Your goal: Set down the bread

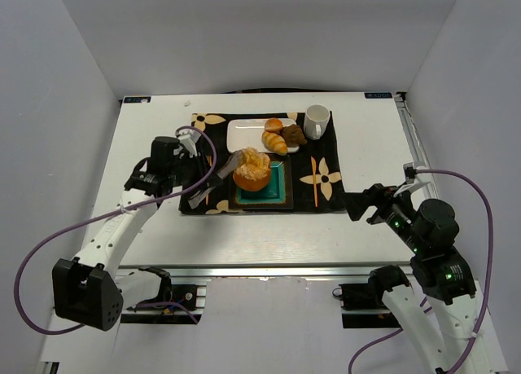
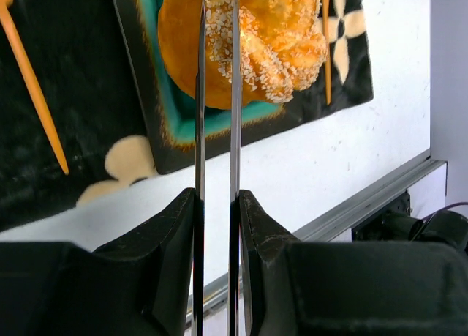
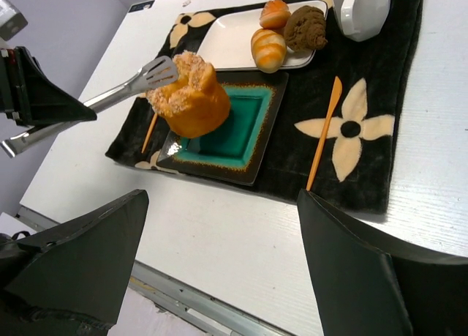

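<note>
Near the centre of the top view, the bread (image 1: 252, 169), a golden-orange bun with a pale, sugar-crusted lumpy top, is pinched in metal tongs (image 3: 124, 93) over the left side of the teal square plate (image 3: 245, 131); the left gripper (image 2: 217, 204) is clenched on the tongs' handles, the right gripper (image 3: 221, 204) is spread wide and empty, and the small label (image 1: 378, 94) at the upper right is too small to read.
</note>
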{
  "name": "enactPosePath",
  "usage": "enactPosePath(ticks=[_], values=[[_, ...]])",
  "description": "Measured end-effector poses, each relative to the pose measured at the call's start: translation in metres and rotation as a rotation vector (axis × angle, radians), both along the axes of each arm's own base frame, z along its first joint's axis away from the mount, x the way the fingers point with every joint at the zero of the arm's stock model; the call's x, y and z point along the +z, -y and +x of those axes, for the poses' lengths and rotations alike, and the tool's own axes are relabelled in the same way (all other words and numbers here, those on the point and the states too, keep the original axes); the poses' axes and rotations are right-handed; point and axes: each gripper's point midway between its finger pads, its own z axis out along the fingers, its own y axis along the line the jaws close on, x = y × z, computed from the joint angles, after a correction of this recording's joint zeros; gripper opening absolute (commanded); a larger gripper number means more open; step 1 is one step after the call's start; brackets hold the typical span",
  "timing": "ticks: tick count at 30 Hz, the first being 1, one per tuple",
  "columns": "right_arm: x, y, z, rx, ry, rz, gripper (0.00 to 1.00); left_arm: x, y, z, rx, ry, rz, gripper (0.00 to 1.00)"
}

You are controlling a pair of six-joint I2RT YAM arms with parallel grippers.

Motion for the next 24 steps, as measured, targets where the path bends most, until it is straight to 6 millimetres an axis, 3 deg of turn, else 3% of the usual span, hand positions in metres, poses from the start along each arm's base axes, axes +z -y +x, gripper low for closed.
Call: enactPosePath(ticks=[3, 13, 24], values=[[-0.008, 0.0, -0.001, 0.0, -0.018, -0.006, 0.89, -0.013, 0.001, -0.006, 0.005, -0.023, -0.015, 0.0], [-0.018, 0.001, -0.001, -0.004, -0.048, -0.015, 0.89, -0.012, 0.013, -0.001, -0.011, 0.02, -0.065, 0.0], [-0.031, 0.001, -0.001, -0.003, -0.078, -0.025, 0.89, -0.035, 0.023, -0.006, -0.031, -0.015, -0.069, 0.0]])
